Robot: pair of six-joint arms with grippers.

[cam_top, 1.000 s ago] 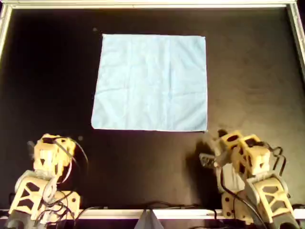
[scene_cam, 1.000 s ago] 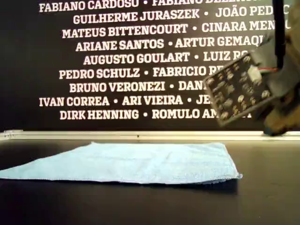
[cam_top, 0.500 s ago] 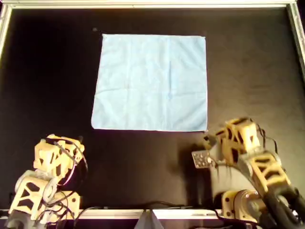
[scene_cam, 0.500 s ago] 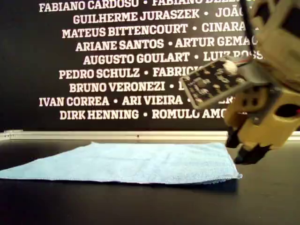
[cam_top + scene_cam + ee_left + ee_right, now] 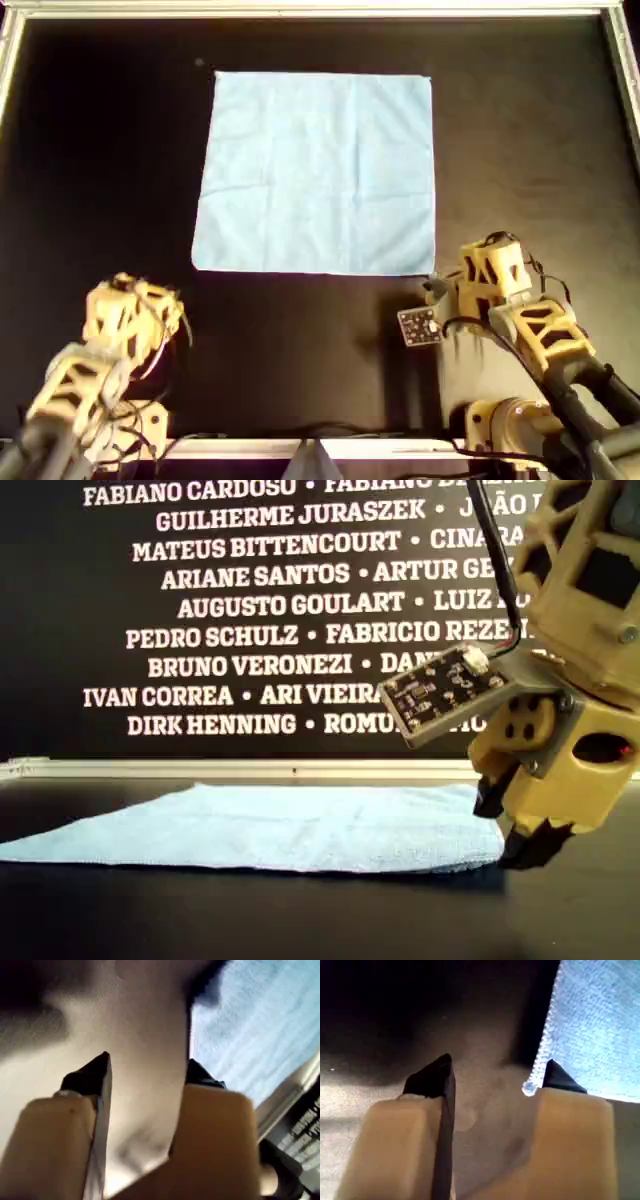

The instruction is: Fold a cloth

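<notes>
The sky-blue cloth (image 5: 317, 172) lies flat on the dark surface (image 5: 100, 180), both grippers hovering jaws apart, my second gripper (image 5: 495, 1080) beside a corner, probably to pinch it.

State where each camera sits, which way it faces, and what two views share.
Overhead view: above the table, facing straight down at the cloth; two arms show at the picture's bottom.
Exterior view: low beside the table, facing across the cloth toward a lettered wall; one arm shows.
First wrist view: on my first gripper, looking past its open jaws at the cloth.
Second wrist view: on my second gripper, open jaws near a cloth corner.
All four share the cloth.
</notes>
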